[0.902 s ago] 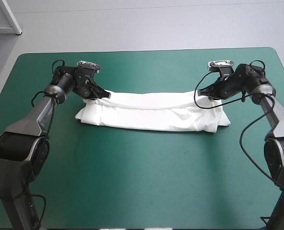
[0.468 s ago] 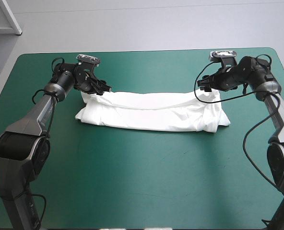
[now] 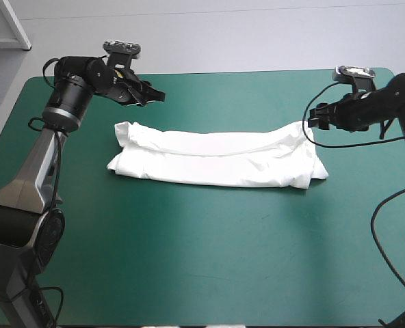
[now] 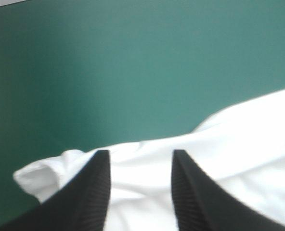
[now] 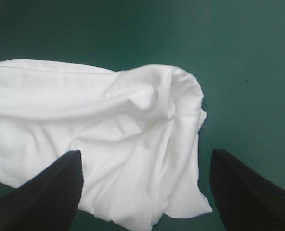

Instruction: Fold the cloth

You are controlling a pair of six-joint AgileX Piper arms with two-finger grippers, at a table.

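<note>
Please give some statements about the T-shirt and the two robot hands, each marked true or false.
1. The T-shirt lies on the table as a long folded band. True.
2. The left hand is shut on the T-shirt. False: it is open and holds nothing.
3. The right hand is open. True.
4. The T-shirt hangs over the table's near edge. False: it lies wholly on the table, in its far half.

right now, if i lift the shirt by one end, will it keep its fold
Probably not: the shirt lies in soft wrinkles, so a lifted end would likely droop and unfold. It looks thin, so likely light. Pushed, it may bunch on the cover rather than slide.
</note>
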